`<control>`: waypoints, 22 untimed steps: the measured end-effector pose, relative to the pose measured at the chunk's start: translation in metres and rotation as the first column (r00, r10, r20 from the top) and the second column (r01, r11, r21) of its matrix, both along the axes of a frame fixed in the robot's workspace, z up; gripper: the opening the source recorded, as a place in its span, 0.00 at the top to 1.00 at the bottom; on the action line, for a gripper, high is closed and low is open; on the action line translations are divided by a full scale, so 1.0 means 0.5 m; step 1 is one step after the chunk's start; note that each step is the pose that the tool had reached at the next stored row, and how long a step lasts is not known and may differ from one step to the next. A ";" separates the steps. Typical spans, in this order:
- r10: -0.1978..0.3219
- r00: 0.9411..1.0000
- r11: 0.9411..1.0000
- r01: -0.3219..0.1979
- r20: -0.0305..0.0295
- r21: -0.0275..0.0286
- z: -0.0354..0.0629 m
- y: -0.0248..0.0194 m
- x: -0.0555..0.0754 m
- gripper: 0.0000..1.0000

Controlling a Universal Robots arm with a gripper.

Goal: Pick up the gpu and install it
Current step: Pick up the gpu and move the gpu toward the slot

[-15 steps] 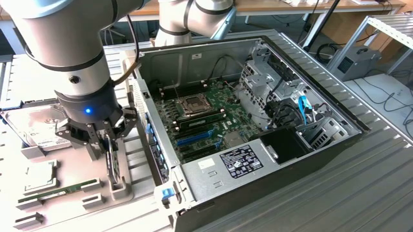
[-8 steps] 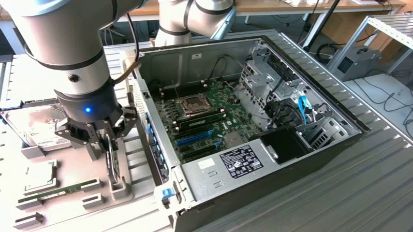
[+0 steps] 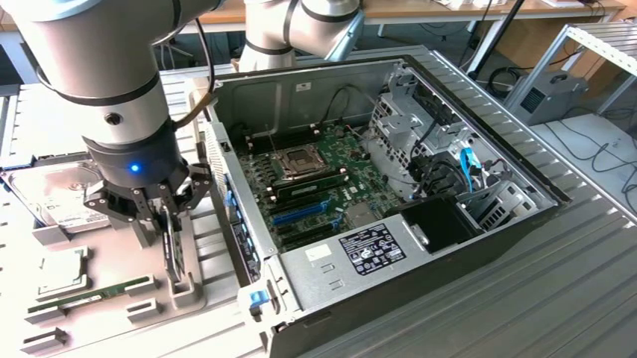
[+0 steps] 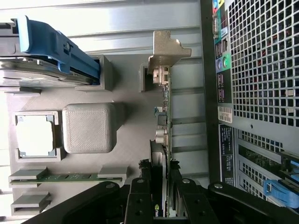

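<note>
One upright gpu (image 4: 164, 126) inside the hand's (image 4: 160, 165) grip

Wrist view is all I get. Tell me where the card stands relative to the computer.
Observer: The graphics card stands on edge in a grey holder, on the exterior view's left of the computer case.
Operator: Describe the inside of the case.
Observer: It is open on top, with its green board facing up.
Operator: Report on the slots.
Observer: The blue slots on that board look empty.
</note>
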State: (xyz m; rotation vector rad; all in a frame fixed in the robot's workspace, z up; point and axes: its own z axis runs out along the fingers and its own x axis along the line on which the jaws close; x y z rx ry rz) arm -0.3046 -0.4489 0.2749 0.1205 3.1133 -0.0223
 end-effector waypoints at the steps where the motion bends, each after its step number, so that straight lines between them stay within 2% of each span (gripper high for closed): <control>1: 0.000 1.000 1.000 0.000 0.000 0.000 0.001 0.0000 0.000 0.74; 22: 0.000 1.000 1.000 0.000 0.000 0.000 0.018 0.0000 0.000 0.74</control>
